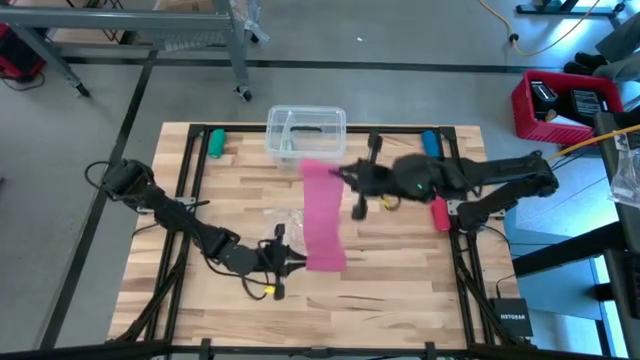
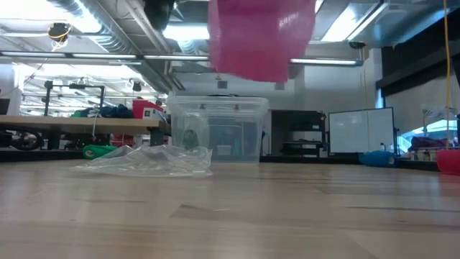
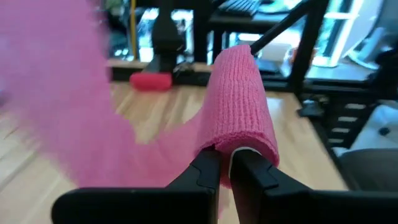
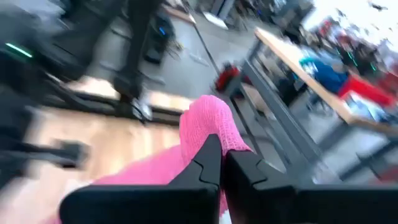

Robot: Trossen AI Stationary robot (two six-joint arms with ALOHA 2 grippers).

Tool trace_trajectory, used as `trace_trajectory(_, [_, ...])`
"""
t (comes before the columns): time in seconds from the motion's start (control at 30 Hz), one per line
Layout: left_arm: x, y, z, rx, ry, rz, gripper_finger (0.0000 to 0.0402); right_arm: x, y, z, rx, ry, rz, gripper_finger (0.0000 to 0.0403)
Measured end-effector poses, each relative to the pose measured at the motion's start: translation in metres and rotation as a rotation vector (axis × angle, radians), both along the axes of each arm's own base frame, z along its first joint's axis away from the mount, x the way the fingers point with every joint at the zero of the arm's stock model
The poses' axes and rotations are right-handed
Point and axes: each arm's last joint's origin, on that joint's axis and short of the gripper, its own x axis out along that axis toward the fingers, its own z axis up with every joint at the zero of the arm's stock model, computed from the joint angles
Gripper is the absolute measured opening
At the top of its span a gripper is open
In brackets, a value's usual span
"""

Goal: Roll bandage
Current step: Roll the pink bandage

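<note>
One camera looks straight down on my desk (image 1: 400, 290); another sits at desk height, facing the room. My wrist cameras look closely past my fingers. All four share the pink bandage (image 1: 323, 215).

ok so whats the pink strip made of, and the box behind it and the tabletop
The bandage looks like soft knitted elastic fabric, matte, with a fine ribbed weave. The box seems to be clear, glossy, see-through plastic. The tabletop appears to be pale wood planks with visible grain and a smooth finish.
</note>
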Motion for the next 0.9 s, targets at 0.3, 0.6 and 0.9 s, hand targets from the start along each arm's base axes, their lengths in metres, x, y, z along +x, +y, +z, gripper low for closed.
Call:
trace_trajectory(0.3, [-0.015,-0.03,0.021,0.004,-0.172,-0.116,0.0015,0.002,-0.048,-0.024,0.176,0.163,-0.173,0.0037])
trace_trajectory(0.6, [-0.014,-0.037,0.04,0.009,-0.22,-0.129,0.0015,-0.005,-0.055,-0.05,0.225,0.417,-0.199,0.018])
trace_trajectory(0.9, [-0.008,-0.037,0.055,-0.027,-0.259,-0.103,0.0015,-0.047,-0.05,-0.03,0.367,0.451,-0.128,0.0264])
